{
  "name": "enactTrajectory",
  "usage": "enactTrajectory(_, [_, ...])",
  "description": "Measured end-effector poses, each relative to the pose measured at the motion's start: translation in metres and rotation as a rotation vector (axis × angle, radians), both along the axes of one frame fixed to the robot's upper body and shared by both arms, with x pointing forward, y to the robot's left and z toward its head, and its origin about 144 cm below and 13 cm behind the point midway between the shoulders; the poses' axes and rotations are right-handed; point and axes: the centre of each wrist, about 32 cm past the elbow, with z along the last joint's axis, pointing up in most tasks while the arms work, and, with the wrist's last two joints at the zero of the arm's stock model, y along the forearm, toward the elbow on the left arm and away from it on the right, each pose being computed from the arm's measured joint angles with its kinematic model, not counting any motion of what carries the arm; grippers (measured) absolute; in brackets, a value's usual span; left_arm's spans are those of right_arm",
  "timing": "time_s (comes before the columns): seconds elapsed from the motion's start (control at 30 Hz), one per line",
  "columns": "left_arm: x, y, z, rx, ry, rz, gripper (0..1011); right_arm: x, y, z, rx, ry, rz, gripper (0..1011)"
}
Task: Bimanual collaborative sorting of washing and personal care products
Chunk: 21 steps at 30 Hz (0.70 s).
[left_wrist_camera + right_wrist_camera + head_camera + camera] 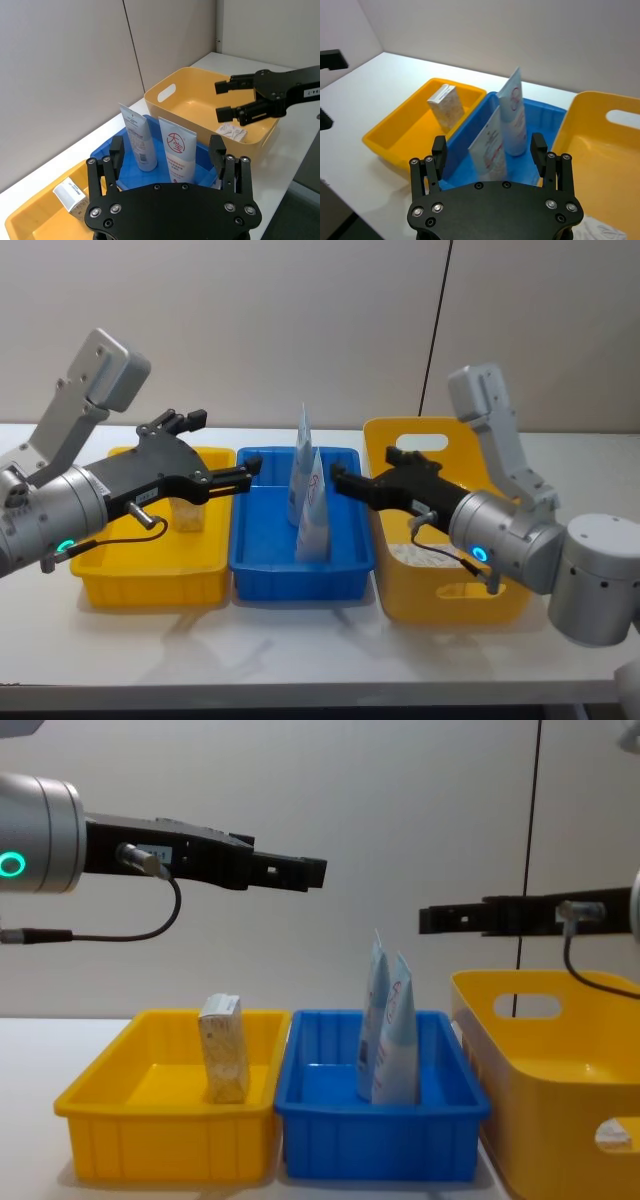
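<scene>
Sorting is still going on: tubes (390, 1030) stand in the blue bin (375, 1120), carton (225, 1048) and pouch (231, 132) in yellow bins (160, 1130) (one each); left claw (166, 147) and right claw (488, 146) hover apart, empty.

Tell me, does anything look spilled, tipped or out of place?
Nothing stands out. Two tubes stand upright in the blue bin, a carton in the left yellow bin, a pouch lies in the yellow basket; the left gripper and right gripper hover open above.
</scene>
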Motion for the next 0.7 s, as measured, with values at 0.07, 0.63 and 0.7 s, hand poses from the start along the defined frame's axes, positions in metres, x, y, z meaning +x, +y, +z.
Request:
enactTrajectory(0.07, [0.000, 0.000, 0.000, 0.000, 0.000, 0.000, 1001, -0.001, 0.004, 0.000, 0.001, 0.011, 0.012, 1004])
enactTrajectory(0.63, [0.000, 0.000, 0.000, 0.000, 0.000, 0.000, 1001, 0.001, 0.032, -0.005, -0.032, 0.047, -0.006, 1004])
enactTrajectory(0.7, [0.000, 0.000, 0.000, 0.000, 0.000, 0.000, 1001, 0.001, 0.036, -0.007, -0.043, 0.049, -0.008, 1004])
